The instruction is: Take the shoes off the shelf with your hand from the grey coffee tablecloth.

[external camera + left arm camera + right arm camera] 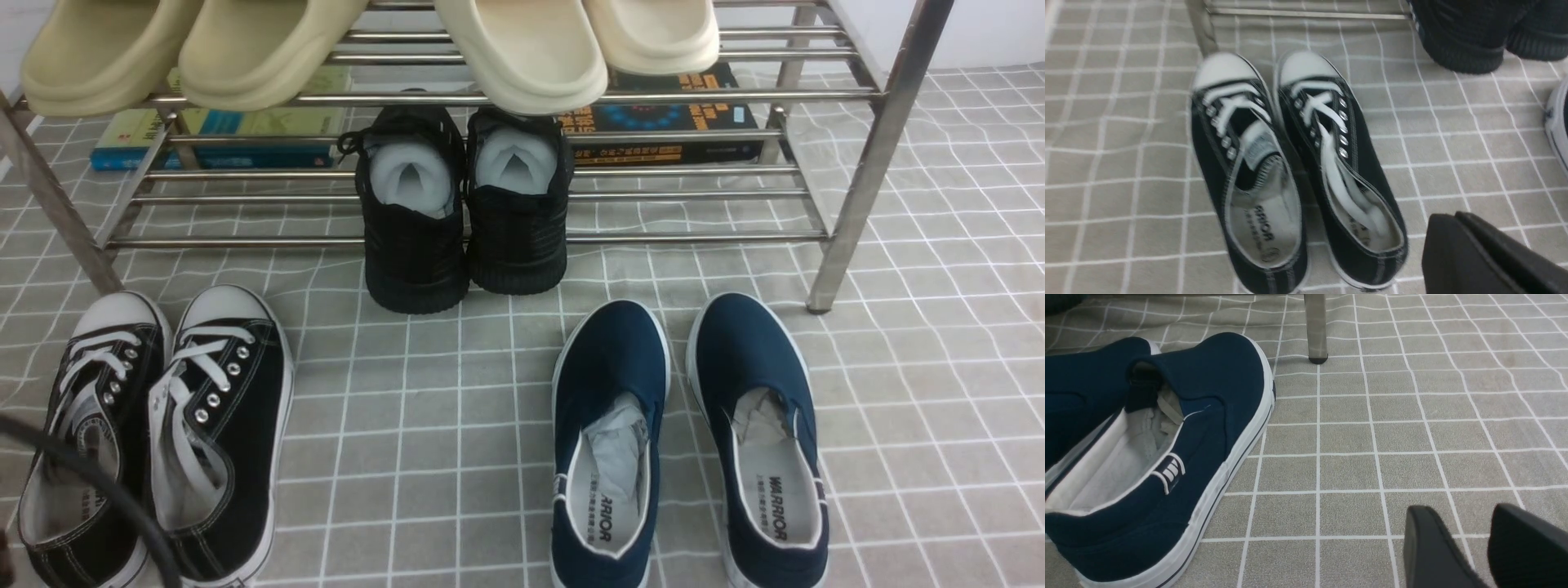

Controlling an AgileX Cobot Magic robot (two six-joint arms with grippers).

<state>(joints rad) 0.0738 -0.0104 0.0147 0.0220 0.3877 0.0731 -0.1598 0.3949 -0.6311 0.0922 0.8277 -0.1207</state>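
Observation:
The black canvas shoes [155, 433] with white laces and toe caps lie side by side on the grey grid tablecloth [424, 441], in front of the shelf's left leg, toes toward the shelf [490, 98]. In the left wrist view the shoes [1294, 171] fill the middle. My left gripper [1449, 218] is shut and empty, well above the cloth and not touching the shoes. Only its black cable [106, 506] shows in the front view. My right gripper [1459, 514] is open and empty over bare cloth [1372, 437].
Black knit sneakers [461, 212] stick out from the lower tier. Navy slip-ons [686, 441] lie on the cloth at the right, close to my right gripper [1167, 449]. Beige slippers [245, 49] sit on the top tier, books [661, 114] behind. A shelf leg [1316, 330] stands ahead.

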